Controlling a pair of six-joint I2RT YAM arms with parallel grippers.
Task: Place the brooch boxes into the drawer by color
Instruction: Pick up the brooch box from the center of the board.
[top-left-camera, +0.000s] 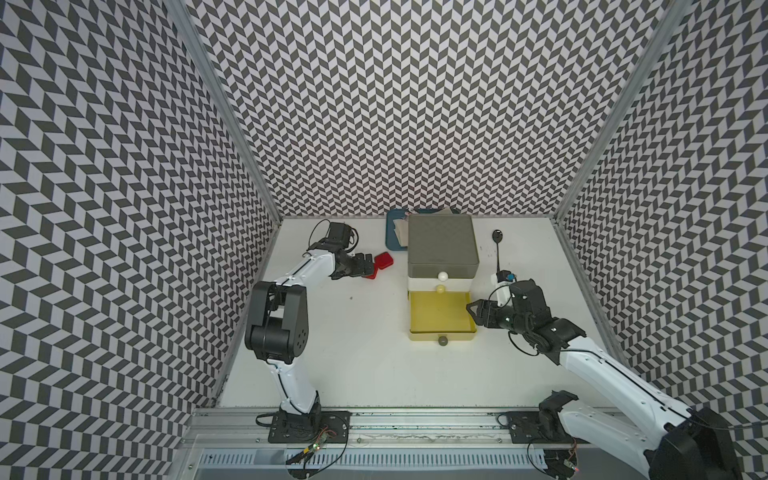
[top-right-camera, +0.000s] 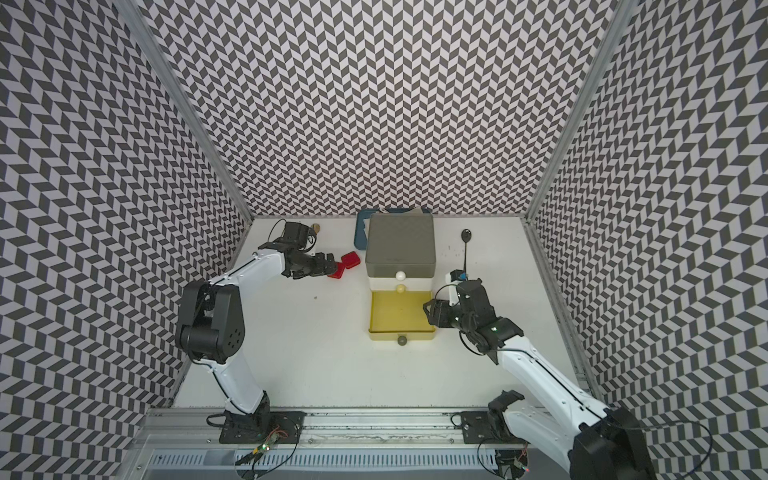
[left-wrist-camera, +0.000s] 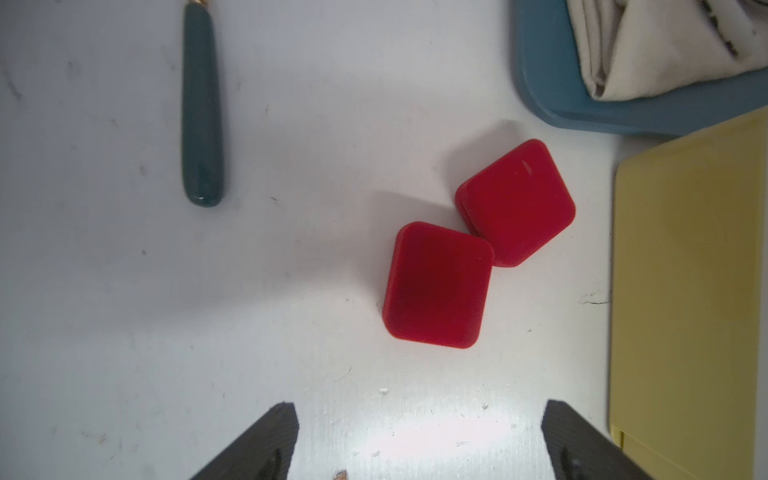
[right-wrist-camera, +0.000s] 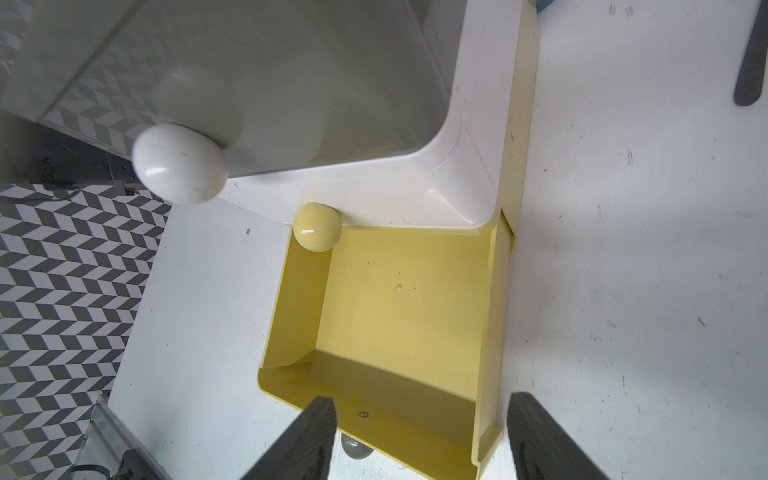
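White tabletop inside chevron-patterned walls carries your three-tier drawer chest, at the centre of both top views. Its yellow bottom drawer stands pulled out, and you see its bare floor. The grey and white tiers are closed. Behind the chest, a blue tray holds a folded cloth.

Left of the chest, the near red brooch box touches the far red brooch box at a corner. Your left gripper hovers just beside them, jaws wide apart, holding nothing. Your right gripper hangs at the drawer's right rim, jaws apart, gripping nothing.

A black spoon lies right of the chest, and a dark green spoon handle lies near the boxes.
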